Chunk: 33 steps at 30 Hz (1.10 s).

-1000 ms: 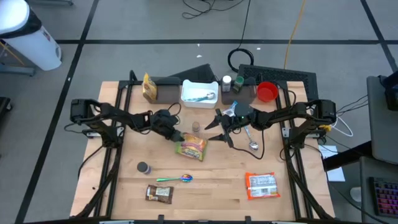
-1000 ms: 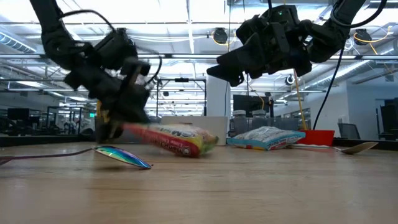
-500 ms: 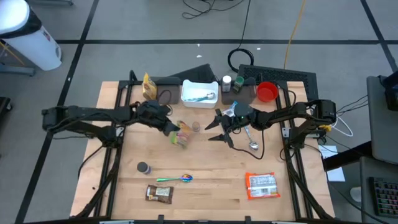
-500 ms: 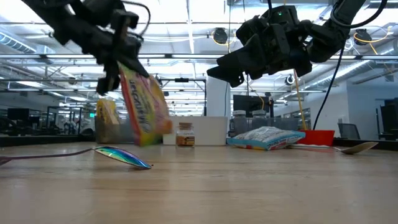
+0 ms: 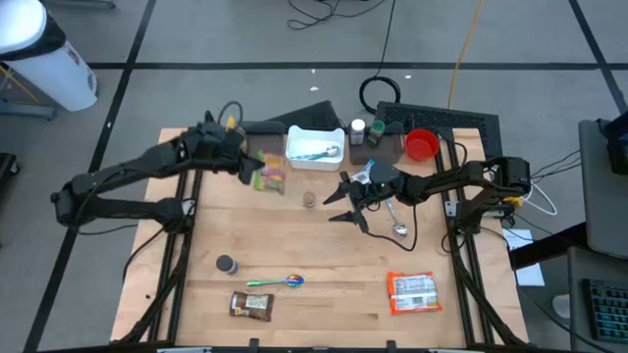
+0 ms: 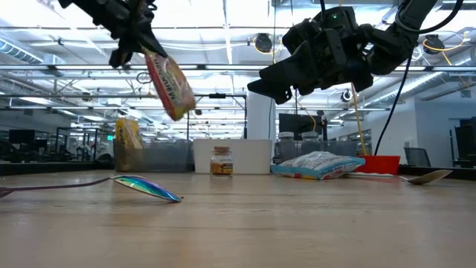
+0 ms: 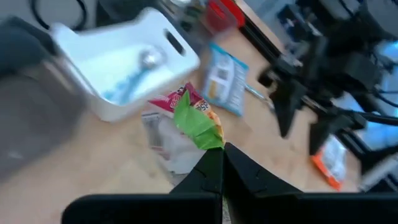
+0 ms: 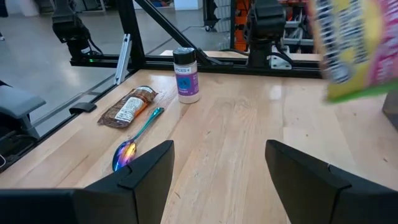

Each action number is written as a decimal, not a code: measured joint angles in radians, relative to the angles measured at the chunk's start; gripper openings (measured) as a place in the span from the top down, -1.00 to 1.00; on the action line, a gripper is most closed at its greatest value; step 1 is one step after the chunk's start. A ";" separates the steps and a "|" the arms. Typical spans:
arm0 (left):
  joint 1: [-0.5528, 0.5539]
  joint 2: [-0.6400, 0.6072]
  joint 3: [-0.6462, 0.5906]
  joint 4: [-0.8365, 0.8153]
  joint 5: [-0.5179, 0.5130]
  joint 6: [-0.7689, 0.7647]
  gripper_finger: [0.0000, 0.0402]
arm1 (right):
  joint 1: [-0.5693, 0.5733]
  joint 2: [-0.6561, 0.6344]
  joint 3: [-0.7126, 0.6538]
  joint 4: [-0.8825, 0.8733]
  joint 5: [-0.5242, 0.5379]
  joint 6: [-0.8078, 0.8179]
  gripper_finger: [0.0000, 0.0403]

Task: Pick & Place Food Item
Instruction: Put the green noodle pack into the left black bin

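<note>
A green, yellow and red snack bag [image 5: 271,174] [image 6: 170,85] hangs in the air over the far left part of the table, close to a white bin [image 5: 314,145] [image 7: 122,67]. My left gripper [image 5: 246,167] [image 7: 222,151] is shut on it. My right gripper [image 5: 334,207] [image 8: 217,163] hovers open above the table's middle right, with nothing between its fingers; the bag shows at the edge of its wrist view. My left gripper pinches the bag's green end [image 7: 203,132] between its two fingertips. The fingers slant downward from the table's left side. Lifted well clear of the table, the bag hangs tilted below the fingers [image 6: 152,58].
A small jar [image 5: 309,199] stands mid-table. Near the front lie an iridescent spoon [image 5: 279,282], a brown bar [image 5: 250,305], a dark cap [image 5: 227,264] and an orange packet [image 5: 412,292]. A yellow bag [image 5: 235,138], a red bowl [image 5: 421,145] and a metal spoon [image 5: 397,222] are farther back.
My left gripper has risen and gone toward the table's far left, turning as it went, still shut on the snack bag. The bag lay on the table near the middle; it has been lifted clear and now hangs from the fingers beside the white bin.
</note>
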 joint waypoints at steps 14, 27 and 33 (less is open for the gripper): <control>0.399 0.059 0.074 -0.120 0.180 0.235 1.00 | 0.000 0.000 0.000 0.000 0.000 0.007 -0.24; 0.628 0.273 0.074 -0.097 0.332 0.406 1.00 | 0.000 0.000 0.000 0.000 0.000 0.008 -0.24; 0.698 0.325 0.074 -0.091 0.358 0.457 1.00 | 0.000 0.000 0.000 0.000 0.001 0.027 -0.24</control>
